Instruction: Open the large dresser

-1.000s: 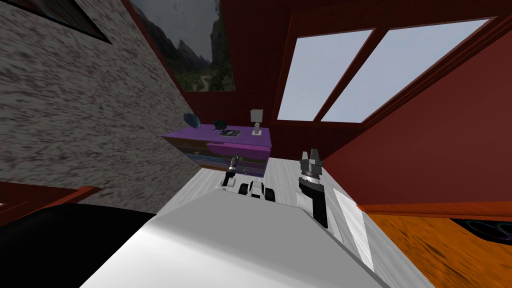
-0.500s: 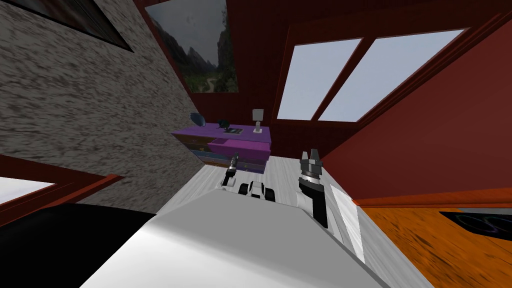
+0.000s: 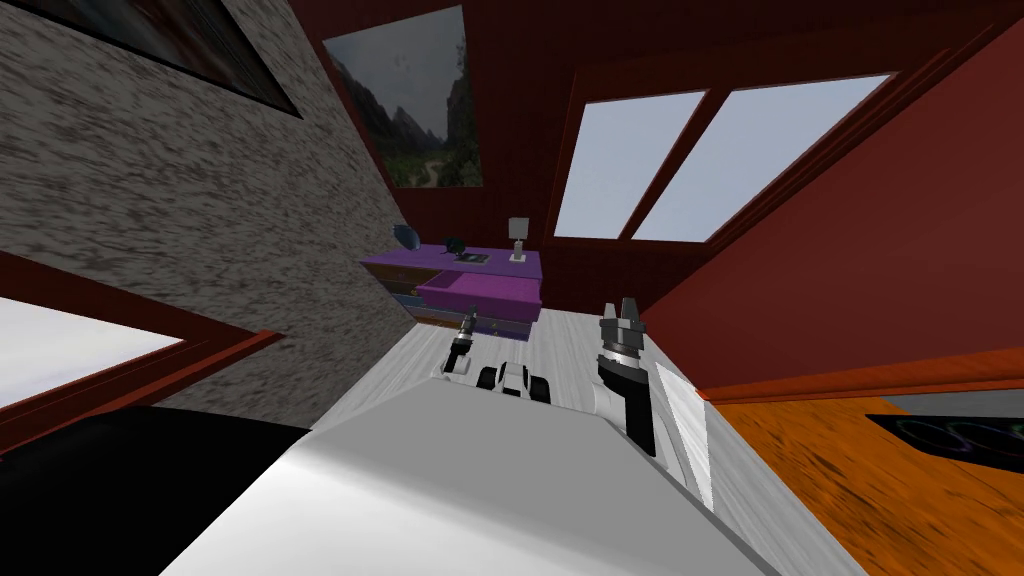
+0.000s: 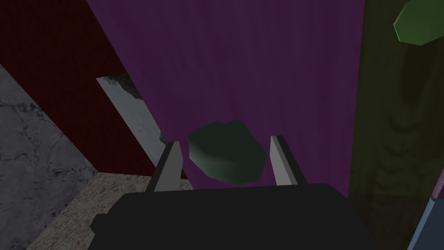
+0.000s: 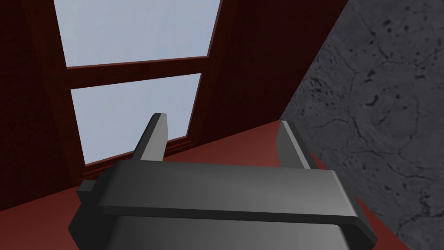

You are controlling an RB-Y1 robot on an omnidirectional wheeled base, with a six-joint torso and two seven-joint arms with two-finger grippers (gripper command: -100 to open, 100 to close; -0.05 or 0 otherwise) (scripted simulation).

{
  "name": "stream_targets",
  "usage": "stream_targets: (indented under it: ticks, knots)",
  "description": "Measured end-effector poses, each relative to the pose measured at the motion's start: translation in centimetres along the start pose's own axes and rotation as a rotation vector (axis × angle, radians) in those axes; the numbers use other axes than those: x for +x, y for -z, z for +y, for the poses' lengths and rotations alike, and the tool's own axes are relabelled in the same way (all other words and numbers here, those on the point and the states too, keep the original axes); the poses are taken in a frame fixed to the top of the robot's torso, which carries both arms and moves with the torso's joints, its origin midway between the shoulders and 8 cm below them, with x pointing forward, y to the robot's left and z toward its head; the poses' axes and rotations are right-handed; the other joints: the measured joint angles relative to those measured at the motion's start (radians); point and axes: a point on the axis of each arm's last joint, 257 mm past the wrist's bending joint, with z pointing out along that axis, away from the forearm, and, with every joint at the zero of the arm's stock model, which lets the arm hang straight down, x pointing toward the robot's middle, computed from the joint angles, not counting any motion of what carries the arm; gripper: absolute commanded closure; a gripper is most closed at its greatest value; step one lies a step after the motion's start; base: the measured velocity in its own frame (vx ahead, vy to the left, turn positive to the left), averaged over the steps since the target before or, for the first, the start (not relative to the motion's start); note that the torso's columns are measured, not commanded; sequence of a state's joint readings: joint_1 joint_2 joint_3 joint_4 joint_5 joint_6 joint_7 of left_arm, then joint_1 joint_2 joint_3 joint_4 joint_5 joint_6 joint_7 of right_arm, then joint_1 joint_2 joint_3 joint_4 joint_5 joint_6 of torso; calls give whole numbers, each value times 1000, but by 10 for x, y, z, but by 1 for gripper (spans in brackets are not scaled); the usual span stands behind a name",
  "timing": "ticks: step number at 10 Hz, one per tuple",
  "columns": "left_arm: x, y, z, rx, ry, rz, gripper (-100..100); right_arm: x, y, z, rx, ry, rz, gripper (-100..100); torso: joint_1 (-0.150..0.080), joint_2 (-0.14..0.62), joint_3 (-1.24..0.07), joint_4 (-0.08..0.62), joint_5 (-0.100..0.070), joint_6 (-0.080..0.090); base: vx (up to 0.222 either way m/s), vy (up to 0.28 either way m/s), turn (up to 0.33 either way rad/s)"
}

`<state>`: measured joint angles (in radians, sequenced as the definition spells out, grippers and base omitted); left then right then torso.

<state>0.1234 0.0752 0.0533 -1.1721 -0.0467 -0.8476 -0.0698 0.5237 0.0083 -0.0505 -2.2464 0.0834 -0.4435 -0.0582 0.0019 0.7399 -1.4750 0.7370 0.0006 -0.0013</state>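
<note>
Left gripper [image 4: 225, 142] held open around dark knob [image 4: 227, 159]; dresser [image 3: 418, 263] had purple drawer [image 3: 485, 292] pulled out.
Right gripper [image 5: 221, 120] fingers spread apart, held nothing.

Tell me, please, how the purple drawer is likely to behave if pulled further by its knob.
The purple drawer stands well out of the dresser, so it probably slides easily. It looks boxy and rigid, unlikely to flex. Its knob is small and rounded between the left claw's fingers, so it might slip.
</note>
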Motion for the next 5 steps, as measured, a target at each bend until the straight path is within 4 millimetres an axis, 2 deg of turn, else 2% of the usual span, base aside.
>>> stream_targets:
  ticks: [4, 5]
  knots:
    - [1, 5, 0, -4, 1, 7, 100, 0, 0, 0, 0, 0, 0, 0, -1, -4, -3, 0, -1, 1, -143, -5, 21]
    - [1, 5, -2, 1, 2, 9, -100, 0, 0, 0, 0, 0, 0, 0, -2, -1, 0, 0, 0, 1, -124, -9, 2]
